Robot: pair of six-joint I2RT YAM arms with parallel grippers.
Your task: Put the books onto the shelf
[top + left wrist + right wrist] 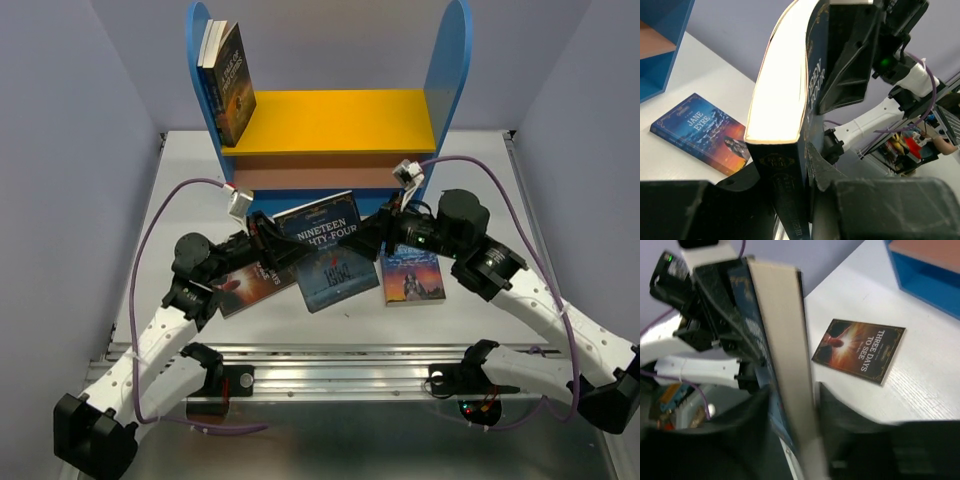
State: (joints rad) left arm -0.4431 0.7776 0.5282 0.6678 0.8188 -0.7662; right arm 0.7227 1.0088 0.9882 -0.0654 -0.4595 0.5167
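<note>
Over the table's [500, 200] middle, before the shelf [445, 80], my left tool [265, 243] clamps the blue-grey book [325, 235] — handover for shelving, I reckon; right tool [385, 228] straddles it — grip unclear.

Several books [325, 250], one shelf [340, 120].
</note>
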